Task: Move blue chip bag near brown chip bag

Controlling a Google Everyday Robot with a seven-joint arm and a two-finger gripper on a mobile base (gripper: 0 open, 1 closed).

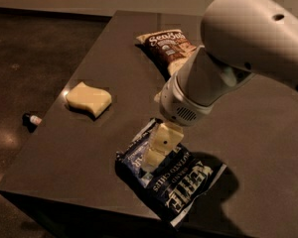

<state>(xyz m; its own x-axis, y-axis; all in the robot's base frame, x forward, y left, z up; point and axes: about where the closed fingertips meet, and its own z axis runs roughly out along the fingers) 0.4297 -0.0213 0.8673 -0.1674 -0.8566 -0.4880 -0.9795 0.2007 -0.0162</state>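
You've got a dark table [89,148] under everything. The white arm [248,38] slants down from the upper right to the gripper. The blue chip bag [184,182] lies flat right under the gripper, near the table's front edge. The brown chip bag [169,46] lies well beyond the gripper toward the far edge, apart from the blue one. A yellow sponge [88,99] sits left of the gripper in view. The gripper [153,158] is down at the blue chip bag's upper-left end; you can't tell whether it's clamped or released. A small bottle [32,119] lies on the floor, far left.
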